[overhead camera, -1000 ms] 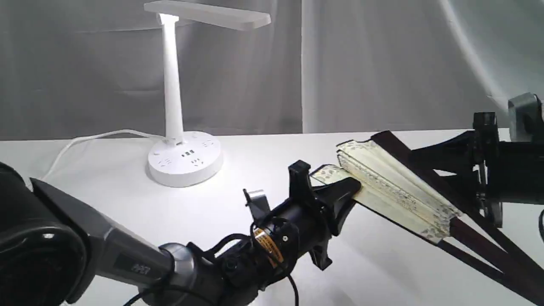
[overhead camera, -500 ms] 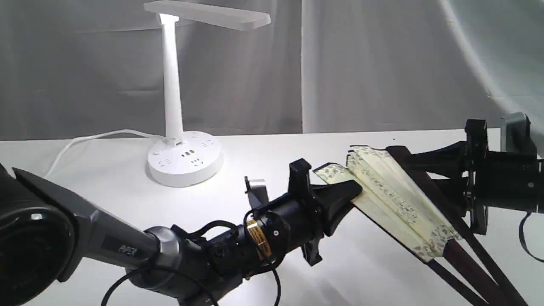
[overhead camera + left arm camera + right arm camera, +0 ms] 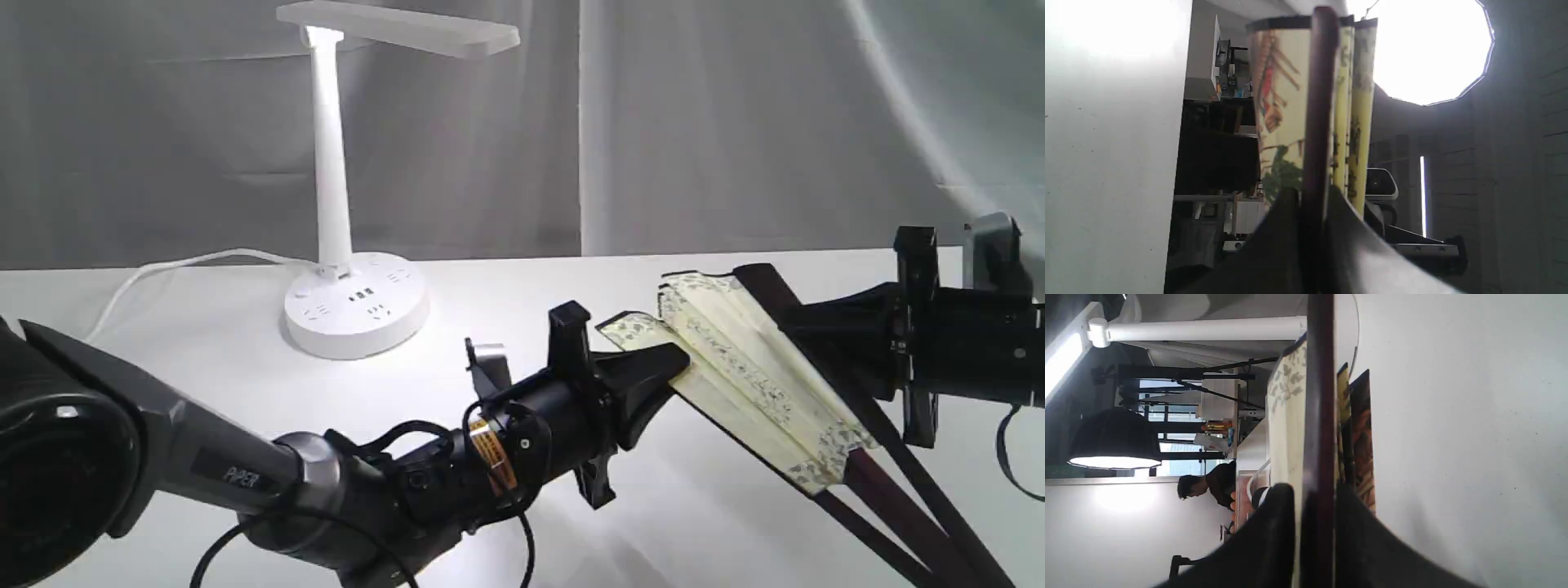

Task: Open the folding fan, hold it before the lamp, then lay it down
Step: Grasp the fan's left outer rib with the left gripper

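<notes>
The folding fan (image 3: 751,371) hangs above the table at the right, its cream pleats only slightly spread, maroon ribs running down to the lower right. My left gripper (image 3: 665,367) is shut on the fan's near guard (image 3: 1316,122). My right gripper (image 3: 804,327) is closing on the far guard (image 3: 1319,416). Both wrist views show a dark rib between the fingers. The white lamp (image 3: 343,175) stands lit at the back left, well apart from the fan, and its stem (image 3: 1200,330) shows in the right wrist view.
The lamp's round socket base (image 3: 356,306) and white cord (image 3: 175,265) lie on the white table (image 3: 522,286). A grey curtain hangs behind. A person (image 3: 1208,486) and a studio light (image 3: 1114,441) show far off in the right wrist view.
Over the last second the right gripper came down and shifted, tilting the fan, then settled. The left gripper stayed in place. The left grip held while the right began to close, and the pleats spread only a little.
</notes>
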